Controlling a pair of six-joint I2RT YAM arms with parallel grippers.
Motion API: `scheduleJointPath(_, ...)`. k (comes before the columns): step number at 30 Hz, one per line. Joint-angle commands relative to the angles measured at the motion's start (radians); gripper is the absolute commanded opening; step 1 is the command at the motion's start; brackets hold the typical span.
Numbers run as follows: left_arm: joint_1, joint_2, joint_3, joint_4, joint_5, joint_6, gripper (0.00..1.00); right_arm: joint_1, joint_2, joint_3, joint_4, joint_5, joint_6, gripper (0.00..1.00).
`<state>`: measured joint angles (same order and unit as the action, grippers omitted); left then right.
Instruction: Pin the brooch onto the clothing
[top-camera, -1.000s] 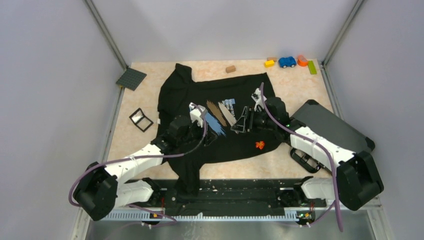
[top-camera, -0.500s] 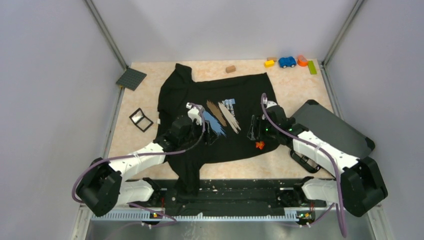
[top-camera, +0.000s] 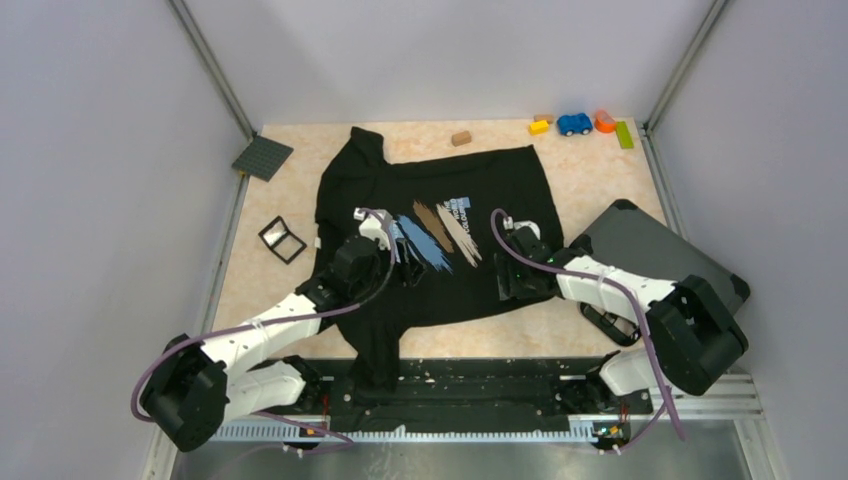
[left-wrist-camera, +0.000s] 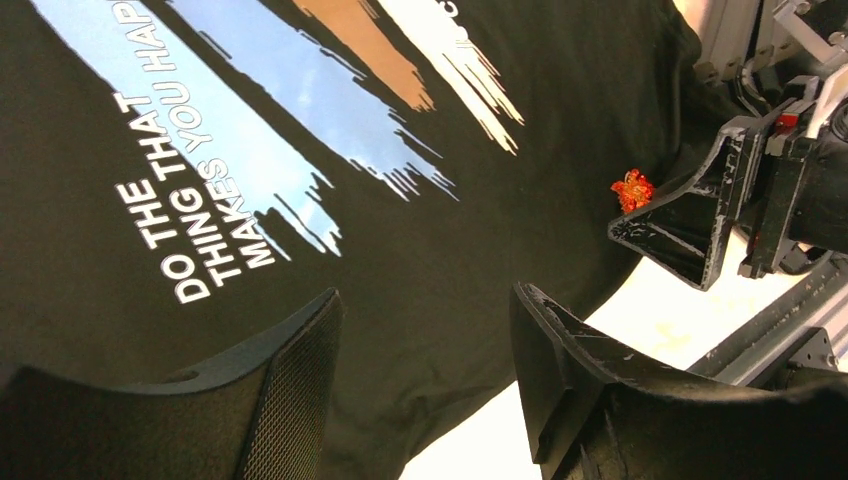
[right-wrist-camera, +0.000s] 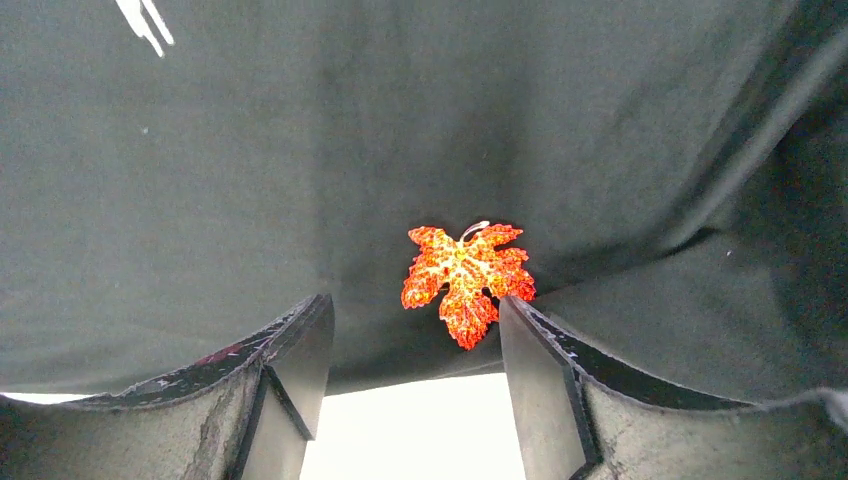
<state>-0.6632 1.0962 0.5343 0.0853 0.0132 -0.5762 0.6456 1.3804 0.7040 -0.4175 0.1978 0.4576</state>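
Robot lab test cell, plain grey panel walls, aluminium corner posts, beige marbled tabletop, mounting rail at near edge, small toys far right.

Left wrist view, left half of frame: white capitals printed on black T-shirt, running diagonally up toward the top edge. Read as "DO THE", "THING THAT", "MAKES YOU HAP" (cut off at top edge). Top view, centre: light blue lettering on chest, too small to read.
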Motion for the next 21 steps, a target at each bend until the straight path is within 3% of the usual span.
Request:
scheduleJointPath(1, -0.002, -0.040, -0.029, -0.004, -0.057, -0.027, 0.66, 0.007, 0.035, 0.054, -0.004, 0.071, -0.022, 0.64)
scheduleJointPath(10, -0.001, -0.044, -0.038, -0.012, -0.068, -0.030, 0.66, 0.006, 0.037, 0.049, -0.045, 0.086, 0.004, 0.63)
scheduleJointPath(21, -0.001, -0.033, -0.036, -0.009, -0.061, -0.034, 0.66, 0.006, 0.029, 0.043, -0.062, 0.149, 0.011, 0.45)
